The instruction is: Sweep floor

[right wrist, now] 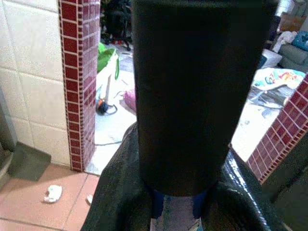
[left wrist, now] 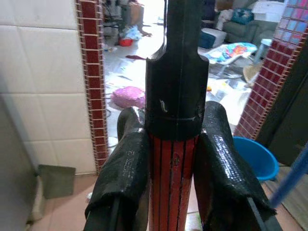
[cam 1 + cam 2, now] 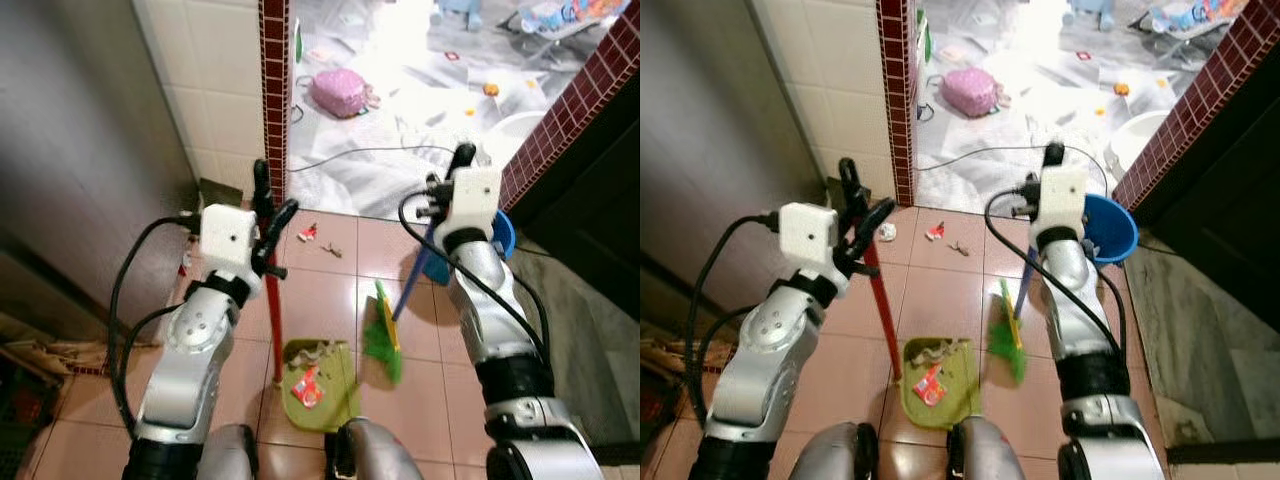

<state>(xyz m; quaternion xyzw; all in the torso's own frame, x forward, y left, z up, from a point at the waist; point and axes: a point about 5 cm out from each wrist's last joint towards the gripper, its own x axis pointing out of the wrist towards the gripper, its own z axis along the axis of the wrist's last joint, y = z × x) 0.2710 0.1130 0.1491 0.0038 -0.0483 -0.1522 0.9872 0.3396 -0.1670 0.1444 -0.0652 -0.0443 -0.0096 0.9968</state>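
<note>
My left gripper (image 3: 270, 222) is shut on the red handle (image 3: 272, 320) of a green dustpan (image 3: 322, 384), which rests on the pink floor tiles with red scraps and litter in it. In the left wrist view the fingers (image 2: 126, 168) clamp the red handle (image 2: 172, 183) just below its black cap. My right gripper (image 3: 455, 170) is shut on the blue broom handle (image 3: 410, 285); the green broom head (image 3: 382, 335) touches the floor just right of the dustpan. A red scrap (image 3: 307, 233) and small debris (image 3: 331, 249) lie on the tiles ahead.
A blue basin (image 3: 1108, 228) stands at the right beside a maroon tiled wall (image 3: 570, 110). A tiled pillar (image 3: 274, 90) is ahead on the left. Beyond lies a pale cluttered floor with a pink bag (image 3: 342, 92) and a cable (image 3: 370, 153). A crumpled white scrap (image 3: 887, 232) lies near the pillar.
</note>
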